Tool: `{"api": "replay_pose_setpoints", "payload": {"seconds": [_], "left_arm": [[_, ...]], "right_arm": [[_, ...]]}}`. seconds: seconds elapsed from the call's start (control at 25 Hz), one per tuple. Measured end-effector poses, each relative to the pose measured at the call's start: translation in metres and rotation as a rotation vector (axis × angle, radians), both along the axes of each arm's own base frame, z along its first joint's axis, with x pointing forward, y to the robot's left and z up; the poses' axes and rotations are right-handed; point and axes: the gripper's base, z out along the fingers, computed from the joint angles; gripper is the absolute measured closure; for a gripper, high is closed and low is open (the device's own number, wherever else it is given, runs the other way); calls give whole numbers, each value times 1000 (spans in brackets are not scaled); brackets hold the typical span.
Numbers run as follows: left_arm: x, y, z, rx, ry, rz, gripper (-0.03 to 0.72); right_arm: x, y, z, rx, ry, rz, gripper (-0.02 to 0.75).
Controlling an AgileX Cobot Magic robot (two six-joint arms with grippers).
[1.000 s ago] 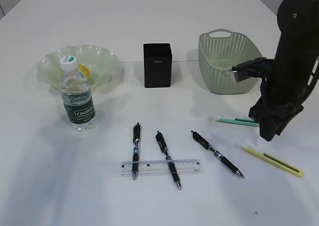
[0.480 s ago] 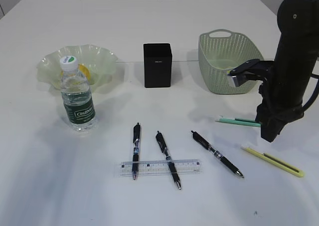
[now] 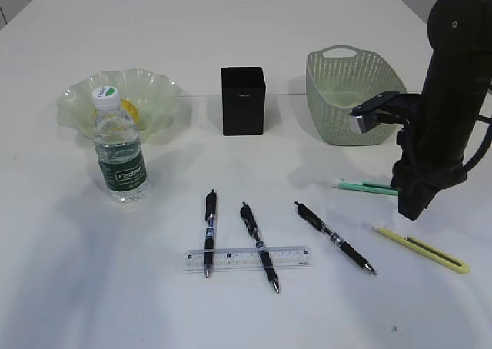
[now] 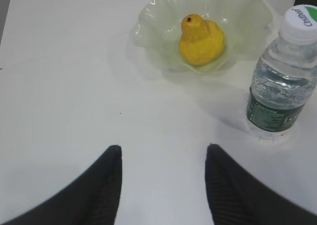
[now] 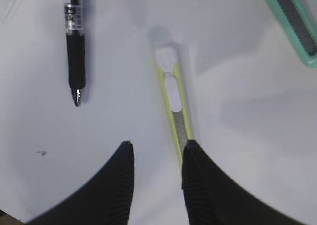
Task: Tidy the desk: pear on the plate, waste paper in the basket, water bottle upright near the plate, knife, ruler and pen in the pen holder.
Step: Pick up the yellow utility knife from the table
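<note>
Right gripper [image 5: 156, 158] poised over the slim yellow-green plastic utility knife [image 5: 174, 106] on the white desk [image 3: 246, 49].

The knife, lying flat right of the black pens, is judged light, stiff and rather slick; its mid-body is best pinched across. The jaws are seen partly spread and empty, one fingertip [image 5: 190, 153] overlapping the knife's near end.

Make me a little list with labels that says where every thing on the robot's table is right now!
fruit: yellow pear lies in the wavy pale green glass plate
bottle: clear plastic water bottle upright beside plate
holder: black square pen holder, contents unseen
basket: sage-green perforated basket
pens: three black pens on white desk, two crossing the clear ruler
knives: yellow-green utility knife; teal one
right pincer: open above yellow-green knife
</note>
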Motion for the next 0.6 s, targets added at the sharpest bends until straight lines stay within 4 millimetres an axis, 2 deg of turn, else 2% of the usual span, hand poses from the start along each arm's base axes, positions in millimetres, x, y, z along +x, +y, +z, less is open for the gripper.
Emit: {"api": "replay_pose_setpoints", "payload": {"seconds": [0.24, 0.6], "left_arm": [[0, 0, 0, 0, 0, 0, 307], [-2, 0, -3, 0, 39, 2, 307]], "right_arm": [[0, 0, 0, 6, 0, 36, 416], [6, -5, 0, -44, -61, 87, 403]]}}
